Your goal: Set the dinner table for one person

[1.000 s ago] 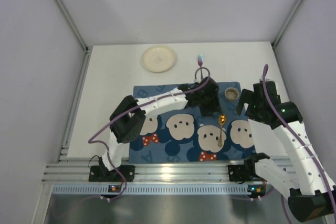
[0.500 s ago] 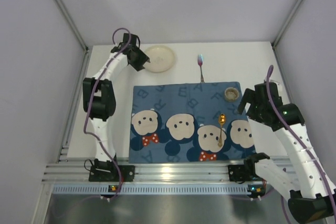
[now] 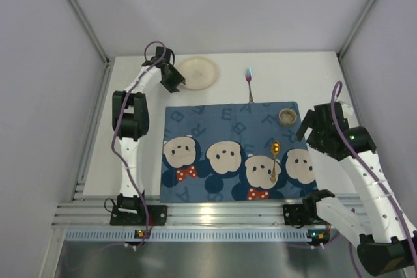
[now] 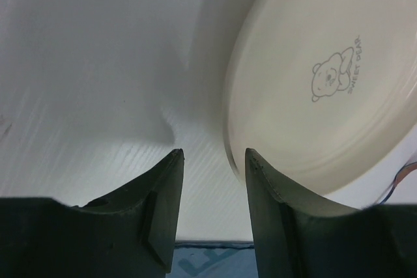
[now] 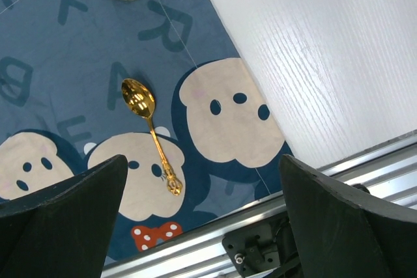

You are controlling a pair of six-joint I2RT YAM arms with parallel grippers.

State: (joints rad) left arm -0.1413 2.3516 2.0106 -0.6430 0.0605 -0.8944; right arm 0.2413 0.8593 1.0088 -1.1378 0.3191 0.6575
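Upper left of the top view, the left tool [image 3: 174, 80] is half-spread and grips nothing, at the rim of the cream plate [image 3: 197, 72] on the white surface [image 3: 293, 76]. Closing beside the rim could shove the plate away. At right, the right tool [image 3: 311, 125] hangs released above the right edge of the placemat [image 3: 215, 122].

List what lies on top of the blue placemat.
A gold spoon lies on the placemat, right of centre, and a small speckled cup stands in its far right corner. Nothing else shows on it. The dinner table under it is hidden.
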